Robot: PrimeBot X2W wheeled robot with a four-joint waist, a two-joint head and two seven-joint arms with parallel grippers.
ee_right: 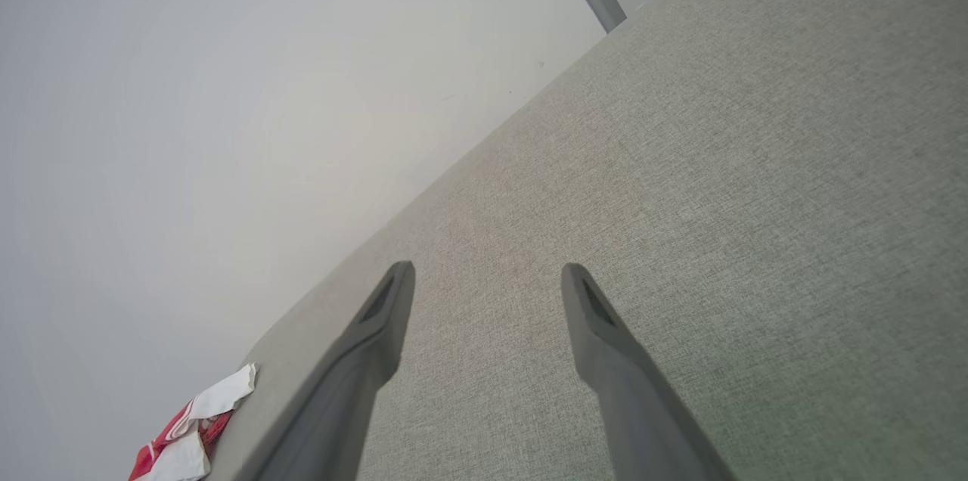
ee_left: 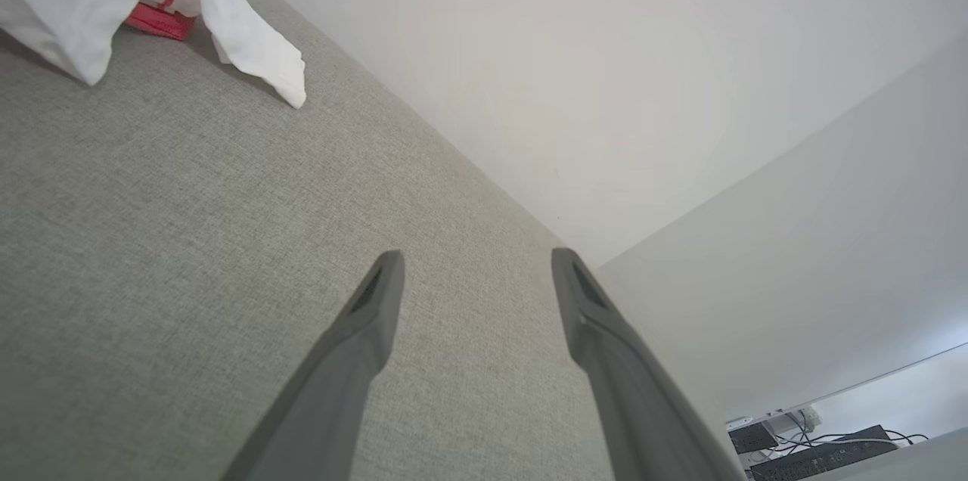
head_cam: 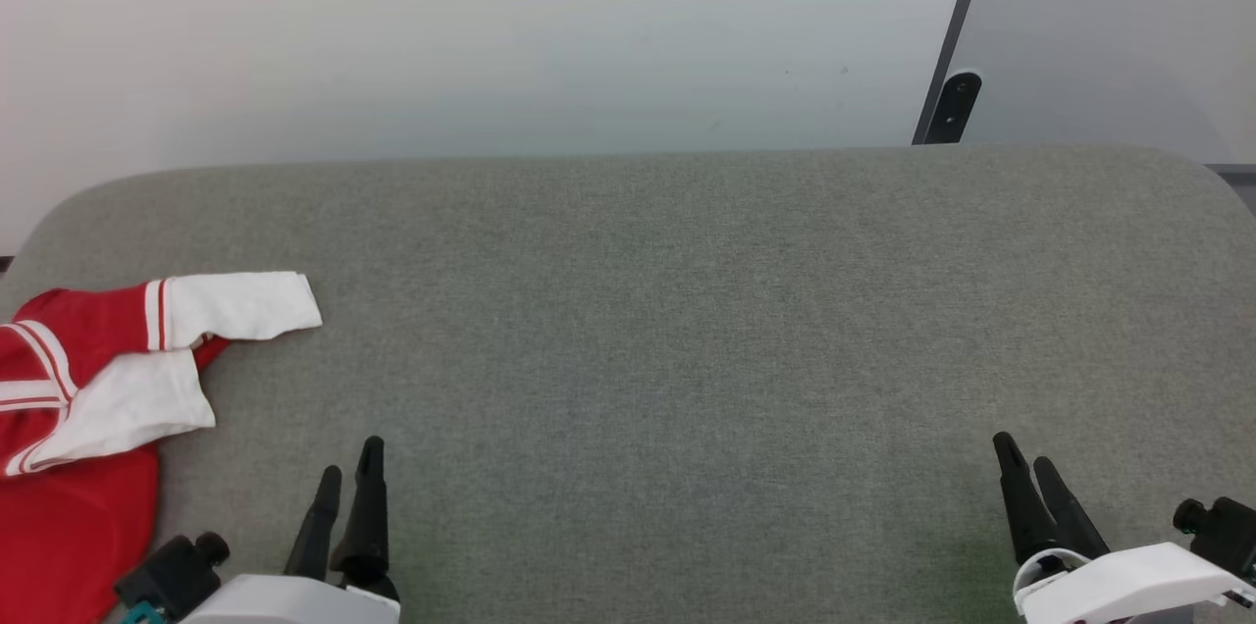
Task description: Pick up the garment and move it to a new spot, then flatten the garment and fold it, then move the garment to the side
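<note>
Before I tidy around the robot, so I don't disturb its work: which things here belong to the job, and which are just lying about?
Job: red and white garment, at the grey table's left end; left pincer and right pincer, both open and empty.
Just about: dark post with black bracket behind the table; cables off the table.

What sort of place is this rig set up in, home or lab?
Probably a lab or test room: a grey fabric-covered table against bare white wall panels, cables and electronics boxes beyond it, and a single red-and-white garment at its left edge.
</note>
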